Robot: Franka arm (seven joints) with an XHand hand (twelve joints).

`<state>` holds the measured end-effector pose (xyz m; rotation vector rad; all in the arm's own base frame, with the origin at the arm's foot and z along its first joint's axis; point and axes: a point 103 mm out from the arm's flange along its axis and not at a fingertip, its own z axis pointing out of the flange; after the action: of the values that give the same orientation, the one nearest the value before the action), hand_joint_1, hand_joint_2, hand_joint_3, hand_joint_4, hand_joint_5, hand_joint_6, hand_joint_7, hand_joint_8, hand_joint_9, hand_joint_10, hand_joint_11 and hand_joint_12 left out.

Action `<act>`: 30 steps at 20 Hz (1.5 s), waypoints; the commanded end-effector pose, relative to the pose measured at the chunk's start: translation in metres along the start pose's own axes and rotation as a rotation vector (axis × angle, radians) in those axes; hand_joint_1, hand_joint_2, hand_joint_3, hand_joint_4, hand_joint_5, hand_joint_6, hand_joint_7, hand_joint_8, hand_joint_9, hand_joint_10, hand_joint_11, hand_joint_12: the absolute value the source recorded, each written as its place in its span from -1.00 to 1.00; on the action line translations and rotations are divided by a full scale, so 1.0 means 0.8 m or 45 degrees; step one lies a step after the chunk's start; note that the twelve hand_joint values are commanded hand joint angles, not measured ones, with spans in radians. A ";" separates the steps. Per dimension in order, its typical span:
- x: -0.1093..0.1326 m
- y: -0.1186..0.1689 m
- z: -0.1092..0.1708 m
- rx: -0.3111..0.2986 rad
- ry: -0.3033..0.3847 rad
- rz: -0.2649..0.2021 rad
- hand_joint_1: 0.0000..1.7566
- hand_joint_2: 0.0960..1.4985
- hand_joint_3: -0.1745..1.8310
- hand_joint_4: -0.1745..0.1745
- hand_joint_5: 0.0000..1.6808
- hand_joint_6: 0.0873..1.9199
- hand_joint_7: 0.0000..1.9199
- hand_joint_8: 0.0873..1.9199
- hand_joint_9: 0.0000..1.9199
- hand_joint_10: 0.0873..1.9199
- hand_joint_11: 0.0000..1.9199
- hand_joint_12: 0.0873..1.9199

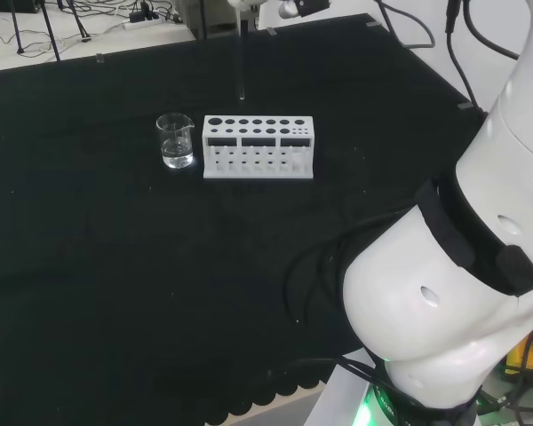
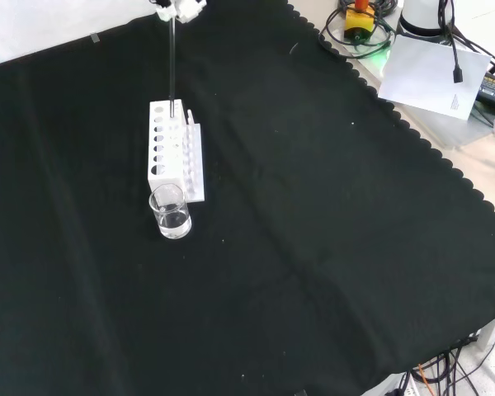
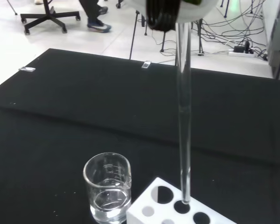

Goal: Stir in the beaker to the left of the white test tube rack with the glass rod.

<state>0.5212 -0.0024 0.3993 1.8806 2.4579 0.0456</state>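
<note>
robot hand [image 2: 177, 8]: closed on glass rod | glass rod [image 3: 184, 116]: hanging upright, tip at a rack [image 1: 258, 147] hole, mid-bench | beaker [image 1: 176, 140]: just beside rack end, awaiting stirring

Black cloth [image 2: 313, 247], white paper [image 2: 433, 74]

- A bench under black cloth [image 1: 115, 266] spans most of the head view.
- White test tube rack [image 1: 258, 146] stands upper centre.
- Clear beaker [image 1: 176, 140] stands just left of it.
</note>
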 end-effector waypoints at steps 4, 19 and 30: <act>0.020 0.019 0.009 0.001 0.016 -0.037 0.47 0.16 -0.44 -1.00 0.19 -0.29 0.11 0.26 0.74 -0.11 0.74 -0.22; 0.068 0.097 0.023 -0.029 0.091 -0.201 0.47 0.20 -0.50 -1.00 0.20 -0.32 0.11 0.25 0.74 -0.12 0.74 -0.21; 0.063 0.134 0.062 -0.005 0.148 -0.248 0.47 0.21 -0.51 -1.00 0.20 -0.32 0.11 0.25 0.74 -0.12 0.74 -0.21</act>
<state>0.5989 0.0727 0.3700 1.6823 2.6610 0.1261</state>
